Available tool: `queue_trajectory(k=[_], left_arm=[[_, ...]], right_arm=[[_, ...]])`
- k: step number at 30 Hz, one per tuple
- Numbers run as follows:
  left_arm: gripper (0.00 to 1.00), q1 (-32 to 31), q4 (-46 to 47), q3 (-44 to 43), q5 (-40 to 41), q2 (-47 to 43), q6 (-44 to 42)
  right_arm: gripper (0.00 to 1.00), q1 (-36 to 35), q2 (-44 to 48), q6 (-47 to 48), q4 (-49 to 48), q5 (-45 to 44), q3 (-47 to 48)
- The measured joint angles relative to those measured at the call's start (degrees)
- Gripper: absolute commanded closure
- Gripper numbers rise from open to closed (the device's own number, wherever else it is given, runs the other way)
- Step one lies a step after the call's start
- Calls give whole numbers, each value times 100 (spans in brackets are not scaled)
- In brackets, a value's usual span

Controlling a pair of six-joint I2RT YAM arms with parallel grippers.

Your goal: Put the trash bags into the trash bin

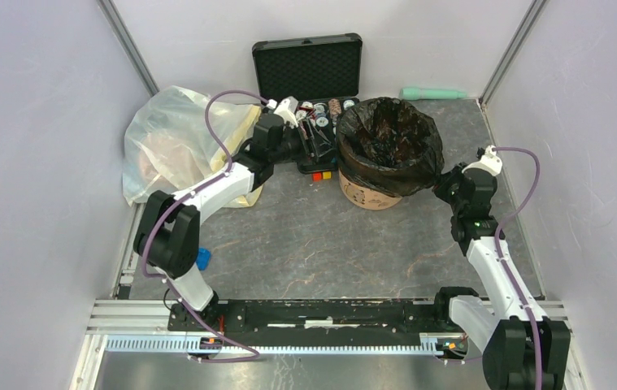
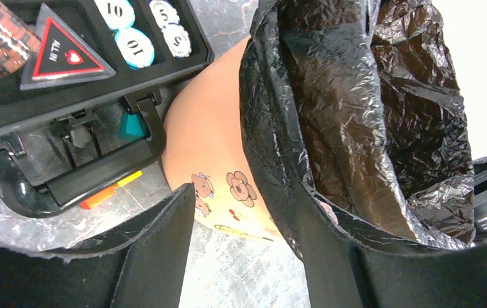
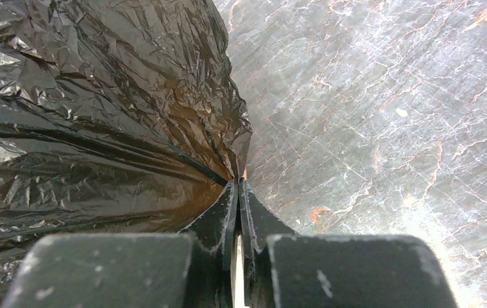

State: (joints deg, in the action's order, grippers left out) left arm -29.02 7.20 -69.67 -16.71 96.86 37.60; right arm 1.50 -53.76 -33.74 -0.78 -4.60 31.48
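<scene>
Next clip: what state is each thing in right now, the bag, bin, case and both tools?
trash bag: opened out, draped over the bin's mouth, lining it.
trash bin: upright, rim covered by the bag.
black case: lid open, chips inside.
translucent bag: crumpled, lying far left.
left tool: open, at the bin's side.
right tool: shut on the trash bag's edge.

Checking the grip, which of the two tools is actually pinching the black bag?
The right tool, shut on a fold of the black bag. The left tool is open beside the orange bin.
</scene>
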Motion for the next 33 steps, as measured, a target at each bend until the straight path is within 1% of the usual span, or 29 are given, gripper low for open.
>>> queue_trajectory(k=[5,10,15,18,22,26,28,33], left_arm=[[34,0,503,321,-50,2,446],[33,0,857,315,-234,92,713],[32,0,999,313,-286,168,844],[33,0,1062,313,-286,168,885],[42,0,1102,260,-295,247,935],[57,0,1095,166,-295,439,931],[63,0,1069,166,-293,522,931],[69,0,1047,166,-291,734,929]], right_arm=[[96,0,-7,50,0,-11,0],[97,0,-20,61,0,4,0],[98,0,-20,61,0,7,0],[98,0,-20,61,0,7,0],[99,0,-20,63,0,26,0],[99,0,-20,66,0,28,0],[99,0,-20,66,0,28,-2],[100,0,-20,66,0,28,-2]])
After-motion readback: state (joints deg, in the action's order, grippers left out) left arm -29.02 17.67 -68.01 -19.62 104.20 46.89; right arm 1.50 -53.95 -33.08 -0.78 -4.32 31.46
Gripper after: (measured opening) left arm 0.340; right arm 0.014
